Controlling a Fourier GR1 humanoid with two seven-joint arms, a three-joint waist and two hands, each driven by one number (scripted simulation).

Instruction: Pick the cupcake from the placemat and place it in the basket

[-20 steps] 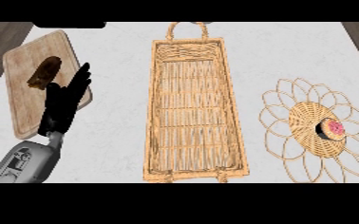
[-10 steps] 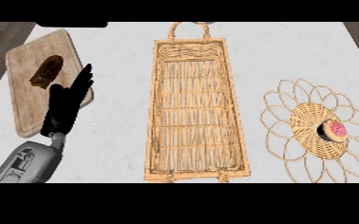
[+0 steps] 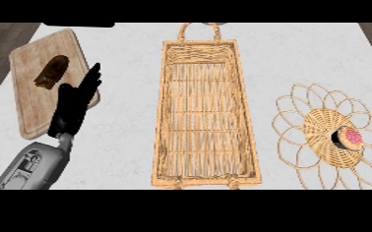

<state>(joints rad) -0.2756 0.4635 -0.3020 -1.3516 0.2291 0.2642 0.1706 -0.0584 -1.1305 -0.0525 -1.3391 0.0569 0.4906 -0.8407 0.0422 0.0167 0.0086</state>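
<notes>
- Left hand (image 3: 73,109), black with fingers straight and open, holds nothing and overlaps the edge of a wooden cutting board (image 3: 33,86).
- Just left of its fingers, a brown food item (image 3: 51,72) lies on the board.
- To its right lies a long wicker basket (image 3: 205,113).
- Far right, past the basket, the cupcake (image 3: 349,137) sits on the woven placemat (image 3: 323,132).

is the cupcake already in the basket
No, the cupcake sits on the flower-shaped placemat, to the right of the basket.
</notes>
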